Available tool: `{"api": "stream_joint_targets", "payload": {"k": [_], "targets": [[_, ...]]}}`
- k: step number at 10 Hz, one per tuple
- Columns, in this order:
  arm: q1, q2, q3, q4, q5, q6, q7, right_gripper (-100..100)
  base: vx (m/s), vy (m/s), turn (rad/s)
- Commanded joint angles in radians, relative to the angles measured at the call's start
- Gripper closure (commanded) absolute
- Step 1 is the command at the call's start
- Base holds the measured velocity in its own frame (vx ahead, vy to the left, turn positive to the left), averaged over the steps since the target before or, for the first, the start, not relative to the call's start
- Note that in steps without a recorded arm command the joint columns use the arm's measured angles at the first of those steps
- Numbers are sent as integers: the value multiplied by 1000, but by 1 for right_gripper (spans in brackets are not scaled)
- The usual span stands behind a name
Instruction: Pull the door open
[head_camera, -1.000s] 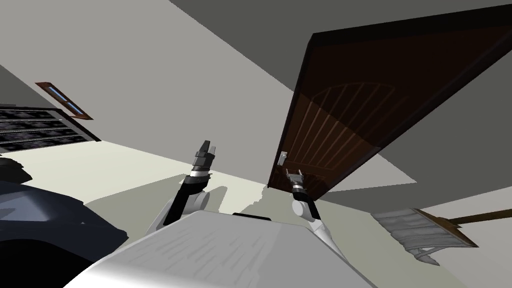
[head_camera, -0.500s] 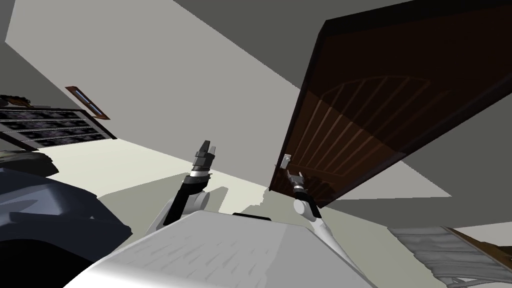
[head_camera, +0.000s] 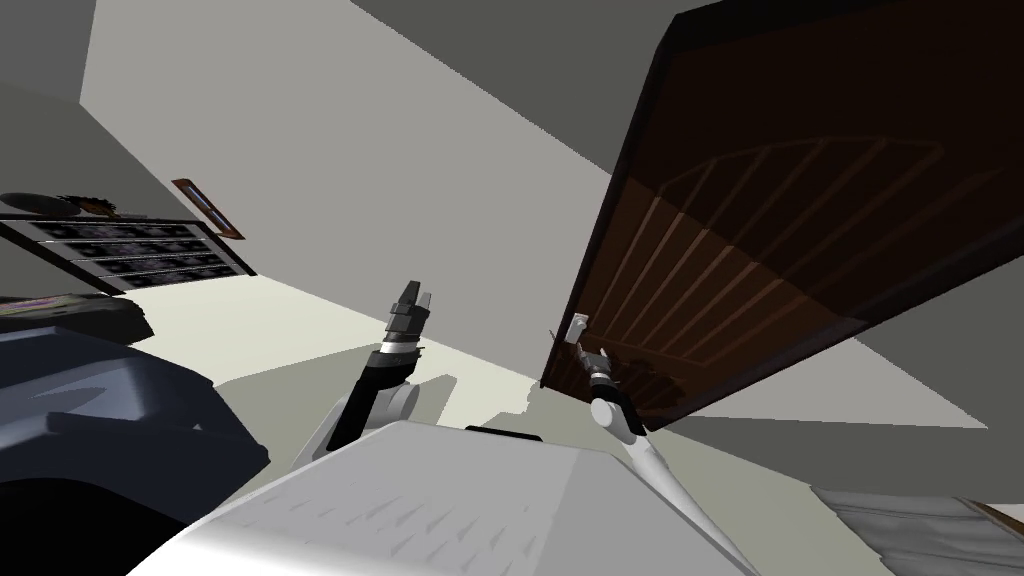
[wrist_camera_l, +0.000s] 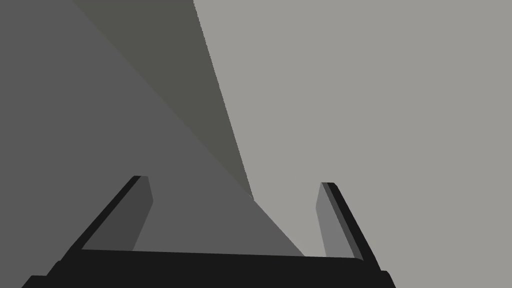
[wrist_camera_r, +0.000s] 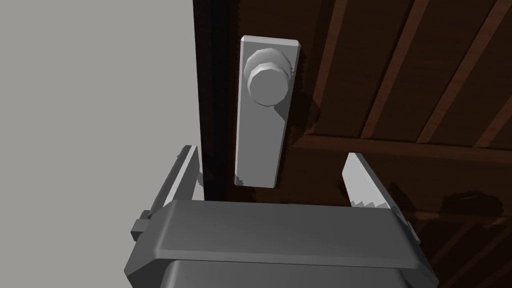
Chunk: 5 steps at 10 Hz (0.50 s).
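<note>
A dark brown slatted door (head_camera: 760, 230) stands at my right, its free edge on the left. Its handle is a grey round knob (wrist_camera_r: 269, 83) on a long grey plate (wrist_camera_r: 262, 140), small in the head view (head_camera: 577, 326). My right gripper (head_camera: 593, 355) sits just below the handle, open. In the right wrist view (wrist_camera_r: 272, 175) the plate's lower end and the door's edge lie between its fingers, and the knob is beyond the fingertips. My left gripper (head_camera: 415, 298) is raised left of the door, open (wrist_camera_l: 235, 200), facing a wall.
A dark blue piece of furniture (head_camera: 100, 400) lies close on my left. Beyond it stands a low dark shelf unit (head_camera: 130, 250), with a small framed picture (head_camera: 208, 208) on the wall. A grey rumpled thing (head_camera: 930, 520) lies at the bottom right.
The whole head view has shifted: I have turned and moved nearer, so the door looks larger. My right gripper now sits closer under the handle. The left arm holds its pose.
</note>
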<state>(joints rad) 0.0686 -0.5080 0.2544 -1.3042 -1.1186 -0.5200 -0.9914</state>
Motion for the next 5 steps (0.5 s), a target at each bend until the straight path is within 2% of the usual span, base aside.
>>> {"api": "stream_joint_targets", "payload": {"k": [1, 3, 5], "targets": [[-10, -11, 5, 20, -33, 6, -28, -100, 79, -25, 88], [-14, -4, 0, 25, -21, 3, -22, -100, 84, -26, 21], [-19, 0, -5, 33, -20, 5, -21, -100, 205, -46, 40]]}}
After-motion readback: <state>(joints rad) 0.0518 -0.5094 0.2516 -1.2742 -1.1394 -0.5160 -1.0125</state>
